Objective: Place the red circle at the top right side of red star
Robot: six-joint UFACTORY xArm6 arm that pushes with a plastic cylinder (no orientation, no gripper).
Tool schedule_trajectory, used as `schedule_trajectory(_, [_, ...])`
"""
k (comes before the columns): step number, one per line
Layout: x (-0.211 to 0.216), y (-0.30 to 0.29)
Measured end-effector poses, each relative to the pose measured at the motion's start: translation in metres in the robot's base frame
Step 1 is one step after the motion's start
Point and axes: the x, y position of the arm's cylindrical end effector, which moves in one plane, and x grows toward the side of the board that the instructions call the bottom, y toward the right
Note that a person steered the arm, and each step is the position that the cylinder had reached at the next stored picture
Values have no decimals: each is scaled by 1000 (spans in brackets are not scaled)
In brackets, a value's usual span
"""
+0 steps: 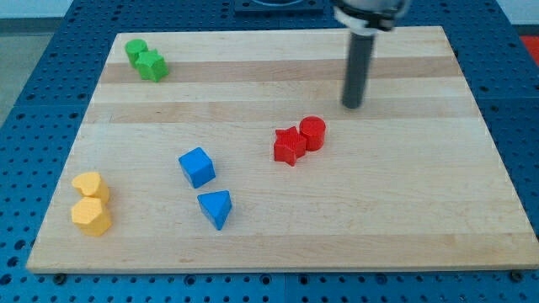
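Observation:
The red circle stands on the wooden board, touching the upper right side of the red star, near the board's middle. My tip is above and to the right of the red circle, apart from it by a short gap. The rod rises from the tip toward the view's top.
A blue cube and a blue triangle lie left of the red pair. Two yellow blocks sit at the lower left. A green circle and a green star sit at the top left. The board's edge runs down the right.

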Motion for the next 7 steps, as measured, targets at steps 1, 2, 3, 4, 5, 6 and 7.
schedule_trajectory(1, [63, 36])
schedule_trajectory(2, [158, 8])
schedule_trajectory(3, [163, -44])
schedule_trajectory(4, [147, -77])
schedule_trajectory(5, [137, -87])
schedule_trajectory(6, [118, -124])
schedule_trajectory(7, [117, -139])
